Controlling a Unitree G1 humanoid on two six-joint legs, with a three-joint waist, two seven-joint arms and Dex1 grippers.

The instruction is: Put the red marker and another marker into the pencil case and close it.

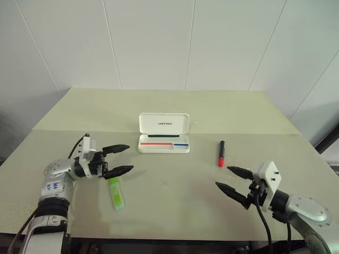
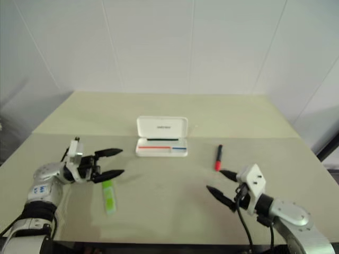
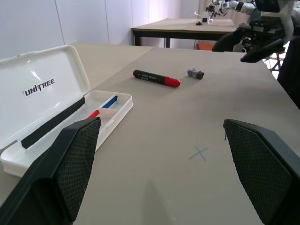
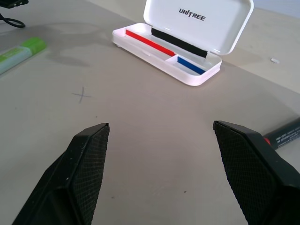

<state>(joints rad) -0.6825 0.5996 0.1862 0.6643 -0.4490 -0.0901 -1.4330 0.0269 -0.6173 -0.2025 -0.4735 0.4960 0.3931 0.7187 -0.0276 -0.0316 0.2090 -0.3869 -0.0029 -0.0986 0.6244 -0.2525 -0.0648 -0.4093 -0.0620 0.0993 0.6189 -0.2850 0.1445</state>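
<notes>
Pencil case (image 1: 163, 143): sits open near the middle of the table (image 1: 175, 211), its lid standing up at the back edge, so the tray faces up and is ready to take both markers.
Case looks: white, hard, rectangular with rounded corners; small dark logo text on the inside of the lid, a dark strip along the hinge, and a red stripe and a blue stripe lying in the tray.
Red marker (image 1: 221, 153): lies flat on the table, to the right of the case and well apart from it, black barrel end pointing away from the robot.
Red marker looks: short and slim, red cap, black body with small print along it (too small to read).
Green marker (image 1: 116, 192): lies flat on the table, nearer the robot and to the left of the case.
Green marker looks: short, pale light green, flat-looking.
Left gripper (image 1: 124, 159): hangs just above the far end of the green marker, pointing inward, black fingers spread wide apart and holding nothing (likely lined up for that marker).
Right gripper (image 1: 232, 180): hovers just short of the red marker, fingers likewise wide apart and empty.
Small grey bit (image 3: 196, 73): lies on the table near the red marker; I cannot tell what it is.
Progress: as I judge it, nothing is in the case yet and the lid is not yet closed.
</notes>
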